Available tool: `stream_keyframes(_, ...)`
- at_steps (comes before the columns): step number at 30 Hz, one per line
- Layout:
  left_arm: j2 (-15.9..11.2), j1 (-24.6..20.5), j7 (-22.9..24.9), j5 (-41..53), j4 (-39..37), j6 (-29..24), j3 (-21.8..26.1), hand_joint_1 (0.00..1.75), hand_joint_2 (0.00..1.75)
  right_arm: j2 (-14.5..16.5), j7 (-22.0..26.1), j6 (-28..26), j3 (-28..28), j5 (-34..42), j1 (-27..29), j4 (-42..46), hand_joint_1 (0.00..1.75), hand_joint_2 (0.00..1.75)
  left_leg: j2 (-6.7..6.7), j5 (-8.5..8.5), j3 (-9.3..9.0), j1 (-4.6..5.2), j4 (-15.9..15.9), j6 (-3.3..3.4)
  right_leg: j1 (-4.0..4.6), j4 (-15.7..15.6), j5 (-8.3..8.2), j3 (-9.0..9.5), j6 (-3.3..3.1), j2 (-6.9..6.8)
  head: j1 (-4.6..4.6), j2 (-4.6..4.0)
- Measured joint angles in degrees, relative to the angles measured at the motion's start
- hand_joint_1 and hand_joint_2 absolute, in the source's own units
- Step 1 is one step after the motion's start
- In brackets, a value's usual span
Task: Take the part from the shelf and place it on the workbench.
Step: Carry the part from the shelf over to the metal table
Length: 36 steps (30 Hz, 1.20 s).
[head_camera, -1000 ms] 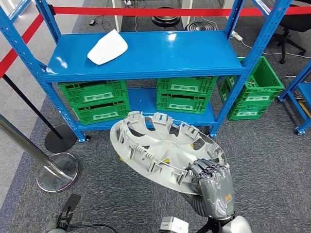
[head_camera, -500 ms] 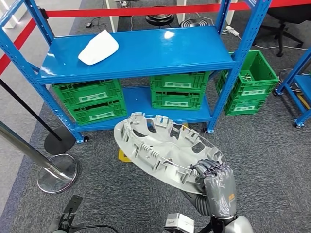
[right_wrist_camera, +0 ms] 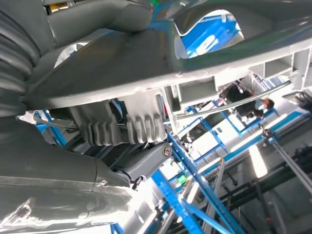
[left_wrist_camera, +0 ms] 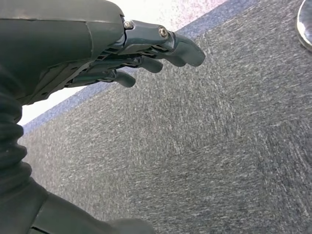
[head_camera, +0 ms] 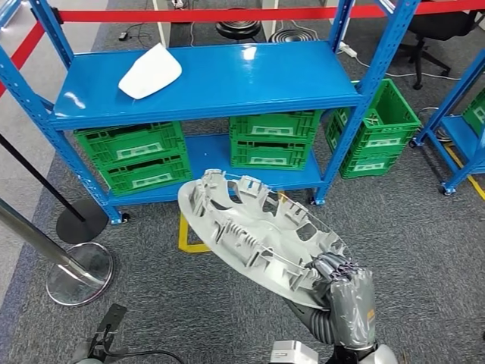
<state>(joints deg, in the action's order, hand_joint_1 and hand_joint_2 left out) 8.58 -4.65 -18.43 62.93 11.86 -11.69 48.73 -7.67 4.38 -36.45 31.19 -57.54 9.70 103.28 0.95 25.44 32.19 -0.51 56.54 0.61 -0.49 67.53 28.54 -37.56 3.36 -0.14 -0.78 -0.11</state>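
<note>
we see our right hand (head_camera: 343, 292) gripping the rim of the part (head_camera: 260, 231), a grey plastic wheel cover held tilted above the carpet (head_camera: 411, 227), in front of the blue shelf (head_camera: 229, 80); our left hand (left_wrist_camera: 147, 56) hangs open, holding nothing; the part looks light, stiff, broad and awkward; we judge the ribbed rim safest to hold.
</note>
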Motion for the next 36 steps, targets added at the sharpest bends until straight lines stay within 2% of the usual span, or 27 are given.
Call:
stream_keyframes(2, 0.01, 0.0, 0.0, 0.0, 0.01, 0.0, 0.0, 0.0, 1.75, 0.02, 0.41, -0.44, -0.15, 0.54, 0.04, 0.36, 1.75, 1.75, 0.28, 0.08, 0.0, 0.27, 0.17, -0.36, 0.23, -7.16, -2.25, 3.85, -0.31, -1.32, -0.04, 0.0)
stream_keyframes(3, 0.01, 0.02, 0.0, 0.0, 0.0, 0.0, 0.01, 0.0, 1.75, 0.04, 0.61, -0.72, -0.2, 0.83, 0.11, 0.54, 1.75, 1.75, 0.46, 0.05, 0.07, 0.41, 0.26, -0.61, 0.35, -8.79, -2.5, 4.68, -0.53, -1.71, -0.08, 0.01)
stream_keyframes(6, 0.0, 0.04, 0.0, 0.0, -0.02, 0.0, 0.0, 0.0, 1.75, 0.08, 1.06, -1.45, -0.51, 1.39, 0.5, 0.98, 1.75, 1.75, 1.13, 0.04, 0.24, 0.42, 0.31, -1.42, 0.47, -9.27, -2.68, 4.59, -1.53, -0.98, -0.11, 0.01)
stream_keyframes(7, 0.03, 0.02, -0.01, 0.0, -0.02, 0.0, -0.01, 0.0, 1.75, 0.08, 1.16, -1.62, -0.63, 1.45, 0.58, 1.13, 1.75, 1.75, 1.02, 0.63, 0.44, 0.37, 0.83, -1.7, 0.37, -9.42, -2.87, 4.55, -1.94, -0.64, -0.14, 0.0)
stream_keyframes(9, 0.11, 0.0, -0.02, 0.0, -0.02, 0.01, -0.03, 0.0, 1.75, 0.11, 1.42, -1.95, -0.8, 1.54, 0.63, 1.35, 1.75, 1.75, 0.26, 3.81, 2.39, 0.25, 5.53, -2.19, 0.1, -9.68, -3.24, 4.47, -2.64, 0.01, -0.21, 0.01)
stream_keyframes(11, 0.15, 0.04, -0.02, 0.0, -0.02, 0.01, -0.03, 0.0, 1.75, 0.19, 1.72, -2.21, -0.97, 1.94, 0.77, 1.41, 1.75, 1.75, -0.35, 7.55, 5.8, 0.18, 13.45, -2.43, 0.07, -9.69, -3.38, 4.29, -2.93, 0.74, -0.22, 0.01)
stream_keyframes(12, 0.13, 0.06, -0.02, -0.01, -0.03, 0.0, -0.03, 0.0, 1.75, 0.22, 1.83, -2.28, -1.08, 2.18, 0.92, 1.42, 1.75, 1.75, -0.46, 8.23, 6.95, 0.15, 16.06, -2.49, 0.06, -9.68, -3.43, 4.24, -2.95, 1.17, -0.21, 0.01)
stream_keyframes(13, 0.11, 0.08, -0.02, -0.01, -0.03, 0.0, -0.03, 0.0, 1.75, 0.24, 1.87, -2.3, -1.18, 2.37, 1.08, 1.42, 1.75, 1.75, -0.53, 7.8, 7.22, 0.12, 16.71, -2.5, 0.03, -9.67, -3.47, 4.22, -2.92, 1.61, -0.21, 0.01)
stream_keyframes(14, 0.09, 0.07, -0.02, -0.02, -0.03, 0.0, -0.03, 0.0, 1.75, 0.24, 1.89, -2.3, -1.26, 2.51, 1.23, 1.42, 1.75, 1.75, -0.62, 6.38, 6.45, 0.07, 15.14, -2.49, -0.03, -9.65, -3.52, 4.22, -2.84, 2.08, -0.21, 0.0)
stream_keyframes(16, 0.08, 0.04, -0.04, -0.02, -0.02, 0.0, -0.03, 0.0, 1.75, 0.25, 1.93, -2.31, -1.38, 2.53, 1.38, 1.42, 1.75, 1.75, -1.62, 2.49, 2.87, -0.22, 7.76, -2.57, -0.1, -9.55, -3.62, 4.17, -2.48, 3.03, -0.22, 0.0)
stream_keyframes(17, 0.08, 0.01, -0.05, -0.02, -0.03, 0.0, -0.03, 0.0, 1.75, 0.26, 1.95, -2.31, -1.44, 2.52, 1.4, 1.44, 1.75, 1.75, -2.31, 1.33, 1.19, -0.39, 4.19, -2.53, -0.05, -9.35, -3.65, 3.97, -2.21, 3.52, -0.19, 0.01)
stream_keyframes(18, 0.09, -0.02, -0.07, -0.02, -0.03, 0.0, -0.04, 0.0, 1.75, 0.26, 1.96, -2.34, -1.51, 2.52, 1.43, 1.51, 1.75, 1.75, -2.9, 0.79, 0.16, -0.5, 1.86, -2.46, 0.0, -9.21, -3.73, 3.71, -1.88, 3.93, -0.16, 0.01)
stream_keyframes(19, 0.1, -0.03, -0.08, -0.02, -0.04, 0.01, -0.04, 0.0, 1.75, 0.26, 1.96, -2.37, -1.57, 2.51, 1.48, 1.6, 1.75, 1.75, -3.2, 0.83, -0.21, -0.49, 0.86, -2.28, 0.05, -9.15, -3.86, 3.43, -1.53, 4.31, -0.16, 0.01)
stream_keyframes(21, 0.17, -0.04, -0.09, -0.02, -0.04, 0.01, -0.04, 0.0, 1.75, 0.26, 1.96, -2.41, -1.67, 2.53, 1.64, 1.78, 1.75, 1.75, -2.65, 0.78, -0.1, -0.42, 0.71, -1.56, -0.11, -9.27, -4.09, 2.99, -0.9, 4.78, -0.14, 0.01)
stream_keyframes(22, 0.21, -0.07, -0.1, -0.02, -0.04, 0.01, -0.03, 0.0, 1.75, 0.26, 1.97, -2.42, -1.7, 2.55, 1.71, 1.83, 1.75, 1.75, -2.3, 0.68, -0.09, -0.44, 0.65, -1.12, -0.13, -8.85, -3.74, 2.67, -0.63, 4.36, -0.06, 0.01)
stream_keyframes(23, 0.21, -0.12, -0.11, -0.02, -0.04, 0.0, -0.03, 0.0, 1.75, 0.26, 2.02, -2.42, -1.73, 2.6, 1.76, 1.87, 1.75, 1.75, -1.93, 0.57, -0.09, -0.49, 0.57, -0.7, -0.12, -7.4, -2.76, 1.93, -0.37, 3.54, 0.15, 0.01)
stream_keyframes(24, 0.2, -0.14, -0.13, -0.02, -0.04, -0.01, -0.03, 0.0, 1.75, 0.26, 2.07, -2.43, -1.74, 2.65, 1.78, 1.9, 1.75, 1.75, -1.54, 0.51, -0.08, -0.52, 0.5, -0.38, -0.1, -4.67, -1.17, 0.67, -0.17, 2.49, 0.3, 0.01)
stream_keyframes(26, 0.1, -0.05, -0.13, -0.03, -0.04, -0.02, -0.02, 0.0, 1.75, 0.26, 2.16, -2.45, -1.78, 2.79, 1.83, 1.92, 1.75, 1.75, -0.79, 0.53, -0.04, -0.33, 0.51, -0.03, -0.08, 3.22, 2.63, -2.73, 0.13, 0.91, 0.57, 0.01)
stream_keyframes(27, 0.09, 0.01, -0.13, -0.04, -0.04, -0.02, -0.02, 0.0, 1.75, 0.26, 2.16, -2.46, -1.86, 2.95, 1.91, 1.92, 1.75, 1.75, -0.35, 0.55, -0.03, -0.22, 0.52, 0.02, -0.08, 6.29, 3.69, -4.05, 0.17, 0.68, 0.56, 0.01)
stream_keyframes(28, 0.09, 0.05, -0.13, -0.05, -0.04, -0.02, -0.01, 0.0, 1.75, 0.26, 2.16, -2.47, -1.96, 3.14, 2.01, 1.92, 1.75, 1.75, 0.07, 0.57, -0.05, -0.14, 0.52, 0.04, -0.08, 7.46, 3.73, -4.47, 0.13, 0.6, 0.57, 0.01)
stream_keyframes(29, 0.09, 0.05, -0.13, -0.06, -0.04, -0.02, -0.01, 0.0, 1.75, 0.26, 2.15, -2.49, -2.07, 3.3, 2.1, 1.92, 1.75, 1.75, 0.48, 0.6, -0.1, -0.08, 0.53, 0.05, -0.06, 6.22, 2.67, -3.7, 0.01, 0.52, 0.56, 0.01)
stream_keyframes(31, 0.09, 0.02, -0.13, -0.07, -0.04, -0.02, -0.01, 0.0, 1.75, 0.26, 2.15, -2.54, -2.28, 3.45, 2.24, 2.04, 1.75, 1.75, 1.18, 0.71, -0.29, 0.03, 0.53, -0.1, 0.05, -1.39, -0.83, 0.39, -0.34, -0.54, 0.57, 0.01)
stream_keyframes(32, 0.09, 0.02, -0.14, -0.07, -0.04, -0.02, -0.01, 0.0, 1.75, 0.26, 2.16, -2.57, -2.38, 3.45, 2.26, 2.17, 1.75, 1.75, 1.48, 0.8, -0.33, 0.19, 0.62, -0.25, 0.26, -5.16, -2.02, 2.49, -0.56, -1.43, 0.56, 0.0)
stream_keyframes(33, 0.08, 0.04, -0.14, -0.07, -0.04, -0.02, -0.01, 0.0, 1.75, 0.26, 2.18, -2.63, -2.49, 3.5, 2.31, 2.32, 1.75, 1.75, 1.75, 0.84, -0.32, 0.35, 0.68, -0.47, 0.44, -7.61, -2.61, 3.79, -0.79, -2.12, 0.49, 0.0)
stream_keyframes(34, 0.07, 0.05, -0.15, -0.08, -0.04, -0.02, -0.01, 0.0, 1.75, 0.26, 2.19, -2.72, -2.63, 3.54, 2.37, 2.44, 1.75, 1.75, 2.07, 0.82, -0.28, 0.5, 0.73, -0.7, 0.63, -8.7, -2.66, 4.3, -1.03, -2.49, 0.45, 0.0)
stream_keyframes(36, 0.05, 0.04, -0.18, -0.11, -0.04, -0.02, -0.01, 0.0, 1.75, 0.26, 2.21, -2.86, -2.96, 3.61, 2.54, 2.61, 1.75, 1.75, 2.76, 0.76, -0.22, 0.56, 0.67, -1.22, 0.75, -8.85, -2.87, 4.08, -1.65, -1.75, 0.35, 0.01)
